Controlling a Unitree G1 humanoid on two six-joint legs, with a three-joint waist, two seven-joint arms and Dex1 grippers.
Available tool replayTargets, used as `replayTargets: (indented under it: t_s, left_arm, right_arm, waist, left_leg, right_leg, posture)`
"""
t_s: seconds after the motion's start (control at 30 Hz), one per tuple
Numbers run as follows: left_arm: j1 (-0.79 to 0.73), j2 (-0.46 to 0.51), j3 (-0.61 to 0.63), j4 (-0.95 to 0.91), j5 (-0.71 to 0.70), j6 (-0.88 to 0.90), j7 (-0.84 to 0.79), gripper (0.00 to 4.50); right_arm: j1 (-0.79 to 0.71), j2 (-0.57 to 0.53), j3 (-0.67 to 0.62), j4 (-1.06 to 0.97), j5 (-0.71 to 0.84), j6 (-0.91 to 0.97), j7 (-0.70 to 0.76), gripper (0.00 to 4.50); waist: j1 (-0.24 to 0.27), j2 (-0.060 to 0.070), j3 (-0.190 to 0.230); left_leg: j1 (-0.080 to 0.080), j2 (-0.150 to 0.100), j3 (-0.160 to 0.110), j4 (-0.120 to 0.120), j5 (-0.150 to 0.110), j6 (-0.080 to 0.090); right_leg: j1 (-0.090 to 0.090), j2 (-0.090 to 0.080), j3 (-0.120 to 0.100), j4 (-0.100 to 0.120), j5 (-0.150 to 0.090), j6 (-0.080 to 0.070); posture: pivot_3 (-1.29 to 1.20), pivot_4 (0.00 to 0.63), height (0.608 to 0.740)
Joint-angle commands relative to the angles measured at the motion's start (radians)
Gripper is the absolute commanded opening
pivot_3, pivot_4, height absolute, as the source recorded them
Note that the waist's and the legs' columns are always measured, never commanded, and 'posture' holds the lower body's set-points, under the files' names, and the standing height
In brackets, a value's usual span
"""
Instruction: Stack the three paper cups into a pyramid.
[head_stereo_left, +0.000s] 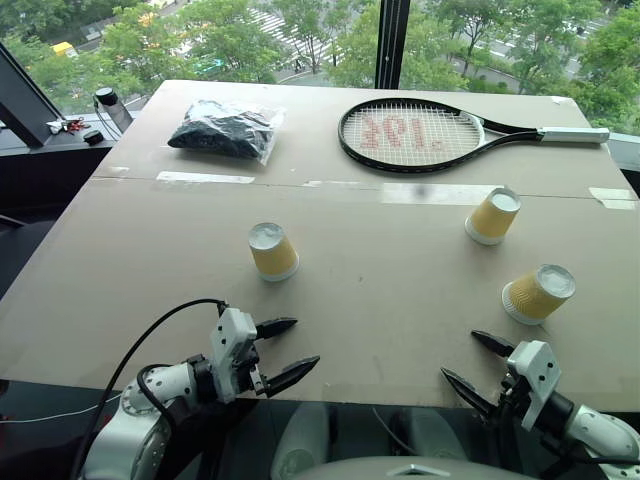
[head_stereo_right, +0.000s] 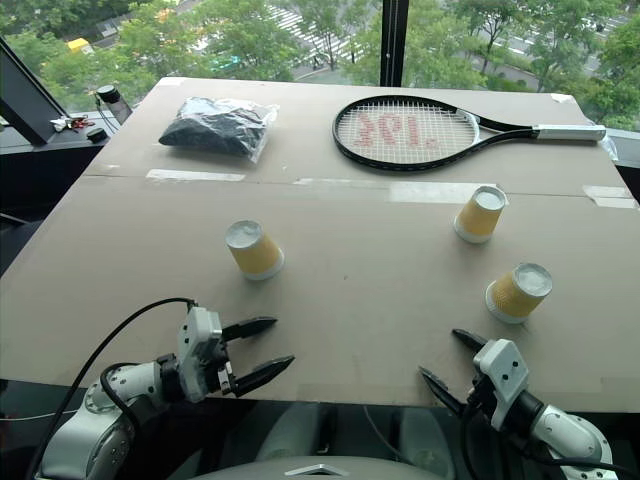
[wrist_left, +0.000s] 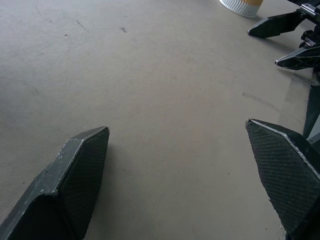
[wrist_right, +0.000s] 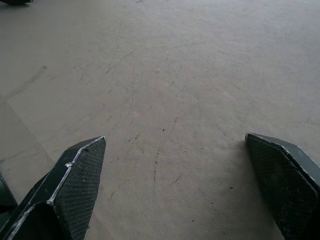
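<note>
On the desk (head_stereo_left: 380, 290), three paper cups (head_stereo_left: 272, 250) (head_stereo_left: 493, 215) (head_stereo_left: 539, 293) stood inverted, well apart. Both the left end effector (head_stereo_left: 283, 351) and the right end effector (head_stereo_left: 480, 366) gaped wide and empty; best to gather two cups side by side first.

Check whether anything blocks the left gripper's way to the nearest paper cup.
Nothing visible does. Bare table lies between the open left gripper and the upside-down cup ahead of it; the racket and bag lie farther back.
</note>
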Motion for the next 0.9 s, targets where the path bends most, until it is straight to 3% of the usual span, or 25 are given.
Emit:
replayTargets:
  t_s: [0.03,0.27,0.4,0.6,0.67,0.77,0.9]
  left_arm:
    - [0.007,0.009,0.007,-0.009,-0.016,-0.016,-0.033,4.50]
    - [-0.047,0.035,0.035,-0.117,-0.118,0.001,-0.096,4.50]
    - [-0.162,0.060,0.042,-0.219,-0.234,0.091,-0.076,4.50]
    - [-0.305,0.070,0.045,-0.250,-0.327,0.178,-0.039,4.50]
    - [-0.339,0.079,0.044,-0.262,-0.356,0.212,-0.032,4.50]
    - [-0.378,0.102,0.042,-0.274,-0.387,0.254,-0.043,4.50]
    - [-0.391,0.130,0.050,-0.268,-0.411,0.282,-0.067,4.50]
  right_arm:
    - [0.007,0.011,-0.012,-0.046,0.025,-0.008,-0.011,4.40]
    - [-0.080,0.092,-0.048,-0.217,0.031,-0.006,-0.155,4.40]
    - [-0.300,0.055,-0.093,-0.325,-0.140,0.188,-0.336,4.40]
    - [-0.443,0.035,-0.272,-0.331,-0.029,0.398,-0.398,4.40]
    - [-0.435,0.000,-0.353,-0.315,0.005,0.439,-0.371,4.40]
    - [-0.355,-0.047,-0.488,-0.325,0.197,0.555,-0.254,4.40]
    - [-0.249,-0.080,-0.556,-0.352,0.307,0.592,-0.188,4.40]
  waist:
    - [0.000,0.000,0.000]
    - [0.000,0.000,0.000]
    - [0.000,0.001,0.001]
    - [0.001,0.000,0.000]
    - [0.000,0.001,0.001]
    - [0.001,0.002,0.002]
    - [-0.006,0.002,0.002]
  left_leg:
    - [0.000,0.000,0.000,0.000,0.000,0.000]
    - [0.000,0.000,0.000,0.000,0.000,0.000]
    - [0.000,0.000,0.000,0.001,0.000,0.000]
    - [0.000,-0.001,-0.001,0.001,0.000,-0.001]
    - [-0.004,-0.001,-0.001,0.000,0.002,-0.004]
    - [-0.004,-0.002,0.000,0.000,0.002,-0.003]
    - [-0.003,-0.001,-0.001,-0.001,0.000,0.000]
  right_leg:
    - [0.000,0.000,0.000,0.000,0.000,0.000]
    - [0.000,0.000,0.000,0.000,0.000,0.000]
    - [0.000,0.000,0.000,0.001,0.000,0.000]
    - [0.000,0.004,0.000,0.002,0.000,0.001]
    - [-0.003,0.004,0.000,0.001,0.000,0.001]
    - [-0.002,0.004,0.001,-0.002,0.000,0.001]
    - [-0.001,0.004,0.001,-0.003,0.000,0.001]
  posture:
    - [0.00,0.150,0.740]
    - [0.00,0.150,0.740]
    - [0.00,0.150,0.740]
    - [0.00,0.150,0.740]
    - [0.00,0.150,0.740]
    - [0.00,0.150,0.740]
    - [0.00,0.150,0.740]
